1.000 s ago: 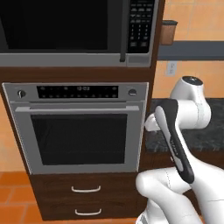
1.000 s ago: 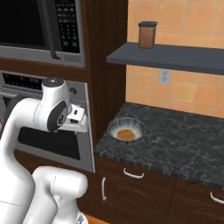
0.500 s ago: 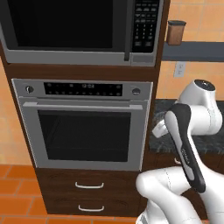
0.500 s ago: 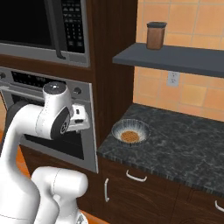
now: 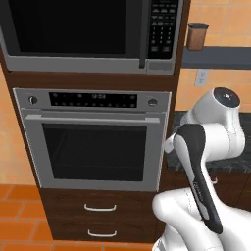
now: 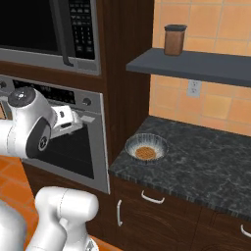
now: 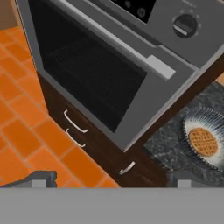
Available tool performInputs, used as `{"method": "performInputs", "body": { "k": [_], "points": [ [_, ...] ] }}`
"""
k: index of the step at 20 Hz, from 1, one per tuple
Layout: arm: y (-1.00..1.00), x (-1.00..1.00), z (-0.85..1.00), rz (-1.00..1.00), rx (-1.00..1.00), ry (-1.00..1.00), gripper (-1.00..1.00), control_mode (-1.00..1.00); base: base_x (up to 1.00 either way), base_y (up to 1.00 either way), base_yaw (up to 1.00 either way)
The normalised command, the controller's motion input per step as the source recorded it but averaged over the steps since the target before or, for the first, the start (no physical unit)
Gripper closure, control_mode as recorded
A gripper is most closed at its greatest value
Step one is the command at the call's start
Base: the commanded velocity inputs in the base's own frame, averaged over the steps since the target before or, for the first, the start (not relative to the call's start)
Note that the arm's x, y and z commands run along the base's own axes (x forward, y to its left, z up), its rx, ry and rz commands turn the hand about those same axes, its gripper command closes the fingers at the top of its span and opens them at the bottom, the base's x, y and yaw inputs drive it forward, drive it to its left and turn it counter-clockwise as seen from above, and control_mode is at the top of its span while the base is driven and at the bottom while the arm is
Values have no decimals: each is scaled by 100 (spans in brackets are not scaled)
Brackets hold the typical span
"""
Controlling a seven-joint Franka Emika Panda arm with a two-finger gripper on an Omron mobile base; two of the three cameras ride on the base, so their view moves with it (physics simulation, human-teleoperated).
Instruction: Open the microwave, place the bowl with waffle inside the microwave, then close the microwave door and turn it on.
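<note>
The microwave (image 5: 73, 29) sits high in the dark cabinet, its black glass door (image 6: 24, 24) shut and its keypad strip (image 5: 162, 24) on the right. On the stone counter to the right rests the speckled grey bowl (image 6: 146, 146) with the golden waffle (image 6: 145, 153) in it. The hand view catches the bowl (image 7: 214, 120) and waffle (image 7: 203, 141) at its right edge. My gripper (image 6: 73, 120) hovers in front of the oven's right side, well below the microwave and left of the bowl. Its fingertips (image 7: 39, 179) stand wide apart and hold nothing.
A steel oven (image 5: 93, 142) with a bar handle and two knobs is under the microwave, with two drawers (image 5: 100, 208) below it. A brown jar (image 6: 174, 40) stands on the wall shelf (image 6: 196, 66) above the counter (image 6: 206, 157). The floor is orange tile.
The whole picture has shifted, so the camera moved: microwave and oven now sit slightly further right in both base views. The arm has changed its pose and the bowl has not moved.
</note>
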Motion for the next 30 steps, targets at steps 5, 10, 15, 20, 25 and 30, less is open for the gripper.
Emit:
{"method": "performInputs", "body": {
  "k": [5,10,15,20,25,30],
  "points": [
    [47,0,74,-12,-6,-11,-100,-100,0,0,0],
    [42,0,63,-14,-4,-9,-100,-100,0,0,0],
    [42,0,63,-16,-5,-13,-100,-100,0,0,0],
    [18,0,64,-27,-2,-11,-100,-100,0,0,0],
    [-6,3,46,-27,7,-13,-100,-100,0,0,0],
    [-21,22,20,-17,8,-16,-100,-100,0,0,0]
  ]
}}
